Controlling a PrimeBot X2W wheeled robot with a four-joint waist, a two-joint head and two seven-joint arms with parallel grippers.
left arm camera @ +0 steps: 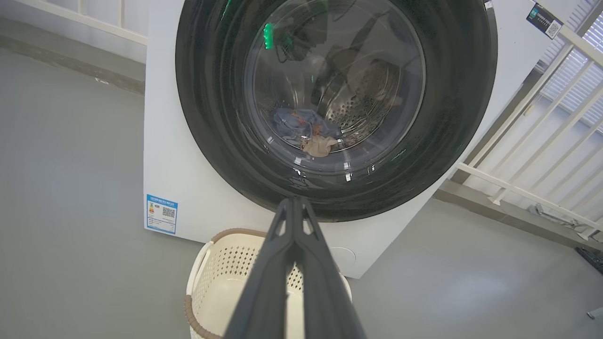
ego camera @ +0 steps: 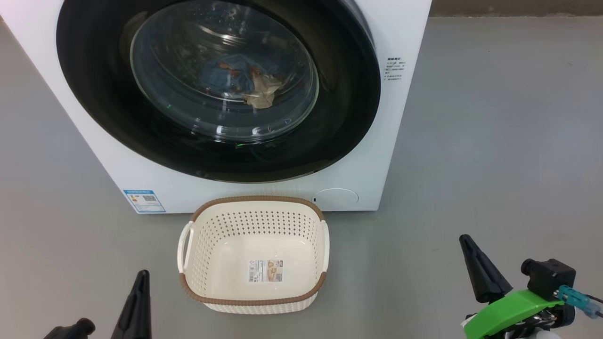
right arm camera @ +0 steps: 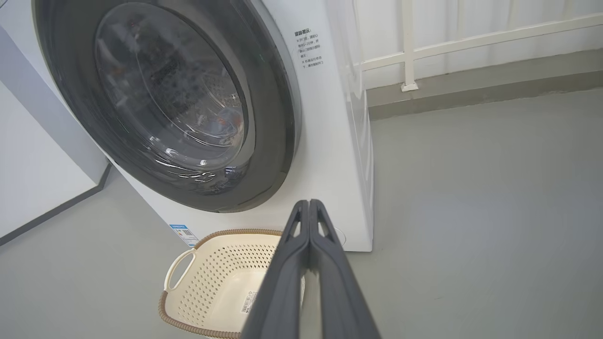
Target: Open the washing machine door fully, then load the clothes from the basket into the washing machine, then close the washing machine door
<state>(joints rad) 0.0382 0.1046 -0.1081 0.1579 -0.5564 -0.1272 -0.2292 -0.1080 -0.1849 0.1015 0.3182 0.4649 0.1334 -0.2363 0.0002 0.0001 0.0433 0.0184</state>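
The white washing machine (ego camera: 391, 141) stands before me with its round black-rimmed door (ego camera: 330, 117) closed flat against the front. Through the glass bowl I see the blue and cream clothes (ego camera: 245, 82) lying in the drum, also visible as clothes (left arm camera: 308, 132) in the left wrist view. The cream basket (ego camera: 207, 230) with its brown rim sits on the floor in front of the machine, holding only a label sticker. My left gripper (left arm camera: 294, 202) is shut on nothing, low at the left. My right gripper (right arm camera: 308, 205) is shut on nothing, low at the right.
Grey floor (ego camera: 494, 141) spreads wide to the right of the machine. A white railing (left arm camera: 532, 141) and wall run behind and beside the machine. A blue label (ego camera: 143, 201) marks the machine's lower left corner.
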